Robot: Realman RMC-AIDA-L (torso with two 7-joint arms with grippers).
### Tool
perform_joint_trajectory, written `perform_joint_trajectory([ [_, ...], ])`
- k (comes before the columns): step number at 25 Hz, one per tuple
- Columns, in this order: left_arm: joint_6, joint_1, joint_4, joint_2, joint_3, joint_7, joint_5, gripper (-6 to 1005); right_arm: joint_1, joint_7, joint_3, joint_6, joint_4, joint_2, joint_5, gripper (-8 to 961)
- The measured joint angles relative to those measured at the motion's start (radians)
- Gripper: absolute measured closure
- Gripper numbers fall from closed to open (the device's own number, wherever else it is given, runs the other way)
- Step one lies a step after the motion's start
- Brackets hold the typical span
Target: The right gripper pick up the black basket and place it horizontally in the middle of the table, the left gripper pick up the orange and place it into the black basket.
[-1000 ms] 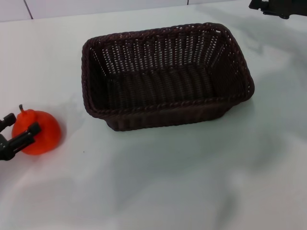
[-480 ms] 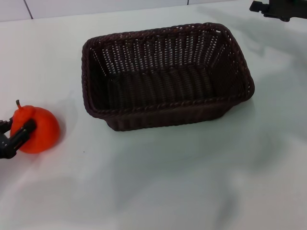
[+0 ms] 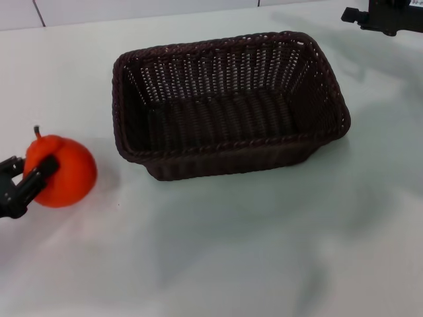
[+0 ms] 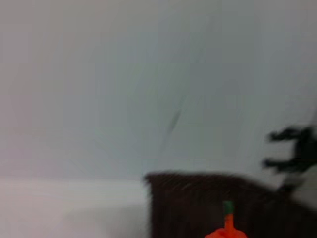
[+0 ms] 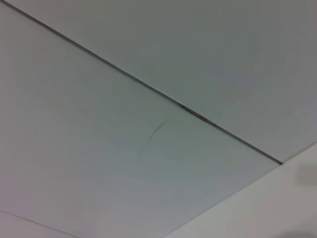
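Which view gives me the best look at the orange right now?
The head view: the orange shows almost whole, held in the left gripper beside the basket on the table. The left wrist view catches only its stem and top. The right wrist view shows none of it.

The left pincer (image 3: 26, 179) has carried the orange (image 3: 63, 172) slightly toward the black basket (image 3: 225, 109).

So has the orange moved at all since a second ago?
Yes. In the head view the orange, held in the left gripper, has shifted right toward the black basket, which has stayed put, and looks lifted off the table.
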Motion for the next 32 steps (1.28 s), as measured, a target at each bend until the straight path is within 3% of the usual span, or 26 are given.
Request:
perform_joint_trajectory([
  [5, -0.143, -0.009, -0.031, 0.001, -0.05, -0.032, -0.006, 706, -0.015, -0.017, -0.005, 0.015, 0.0, 0.011, 0.053, 156],
  [6, -0.205, -0.035, -0.043, -0.012, -0.103, -0.073, -0.007, 718, -0.018, -0.022, -0.006, 0.022, 0.0, 0.014, 0.065, 156],
  [10, -0.237, -0.111, -0.048, -0.049, -0.169, -0.126, -0.008, 760, -0.029, -0.055, -0.006, 0.04, 0.0, 0.029, 0.118, 156],
  [15, -0.135, -0.24, -0.045, -0.089, -0.145, -0.174, 0.001, 796, -0.032, -0.074, -0.007, 0.048, 0.0, 0.04, 0.138, 155],
  [22, 0.07, -0.315, -0.061, -0.147, -0.057, -0.225, -0.001, 644, -0.043, -0.123, -0.009, 0.056, 0.002, 0.058, 0.187, 155],
  [28, 0.067, -0.314, -0.056, -0.149, -0.055, -0.225, -0.02, 434, -0.059, -0.193, -0.007, 0.053, 0.012, 0.068, 0.266, 155],
  [32, 0.037, -0.271, -0.057, -0.149, -0.057, -0.215, -0.114, 301, -0.072, -0.3, -0.001, 0.039, 0.015, 0.088, 0.379, 156],
])
